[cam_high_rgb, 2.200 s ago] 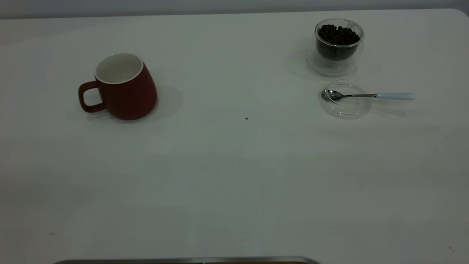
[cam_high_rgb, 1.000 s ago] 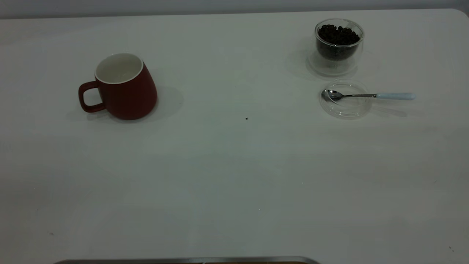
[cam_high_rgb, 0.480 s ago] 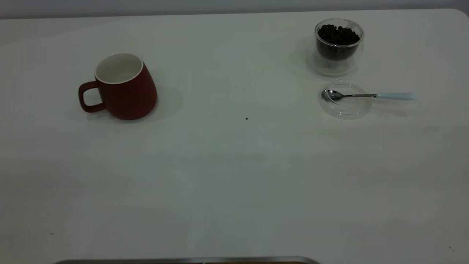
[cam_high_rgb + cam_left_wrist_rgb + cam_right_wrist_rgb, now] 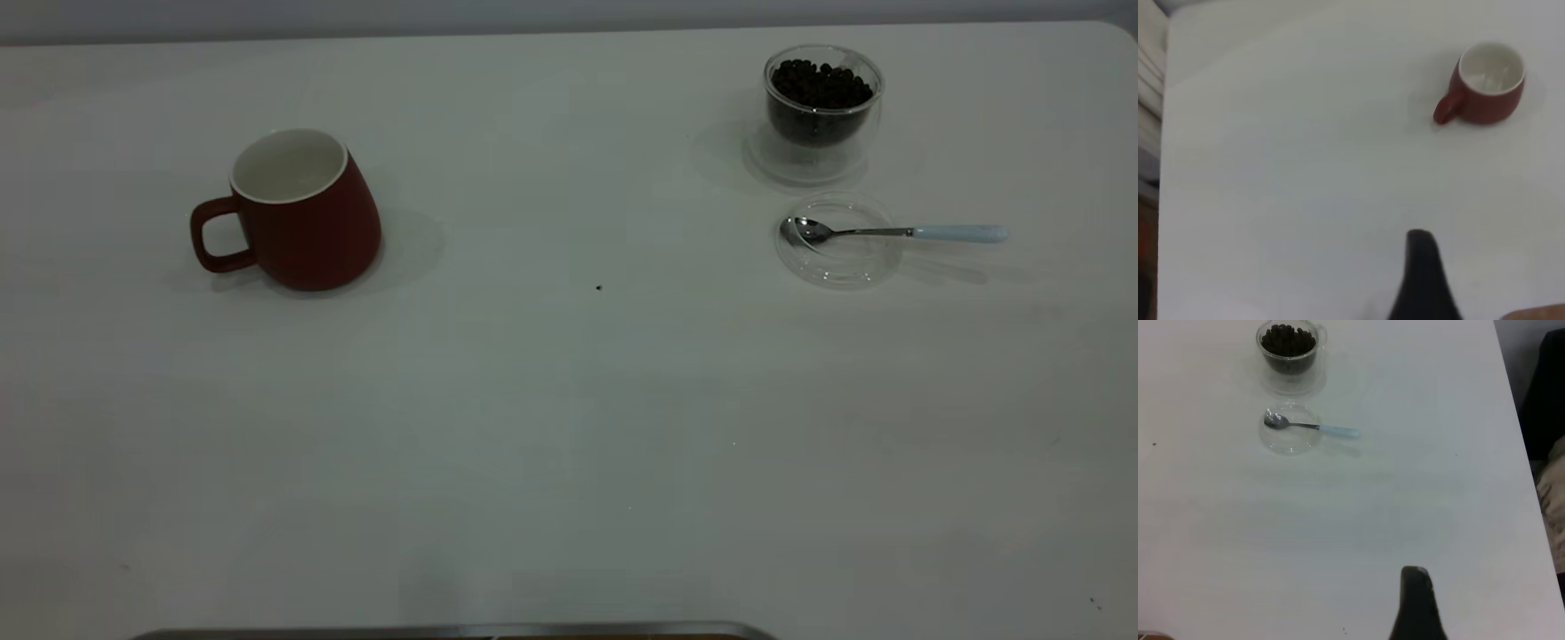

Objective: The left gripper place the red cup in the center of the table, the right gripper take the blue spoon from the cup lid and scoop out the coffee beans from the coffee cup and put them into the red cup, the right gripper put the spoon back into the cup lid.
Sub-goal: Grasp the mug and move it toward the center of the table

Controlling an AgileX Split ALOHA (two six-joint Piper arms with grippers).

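The red cup (image 4: 298, 218) stands upright on the left part of the white table (image 4: 569, 427), handle to the left, white inside bare; the left wrist view holds the red cup (image 4: 1485, 83) far ahead. At the back right the clear coffee cup (image 4: 822, 111) (image 4: 1290, 350) holds the coffee beans (image 4: 820, 84). Just in front lies the cup lid (image 4: 836, 258) (image 4: 1291, 439) with the blue spoon (image 4: 889, 233) (image 4: 1315, 427), bowl on the lid, handle pointing right. Neither arm appears in the exterior view. Only a black part of the left gripper (image 4: 1421, 280) and of the right gripper (image 4: 1417, 607) shows, both far from the objects.
A small dark speck (image 4: 598, 287) lies near the table's middle. A grey metallic edge (image 4: 444, 633) runs along the near side. The table's right edge (image 4: 1521, 453) and left edge (image 4: 1163, 167) show in the wrist views, with dark clutter beyond.
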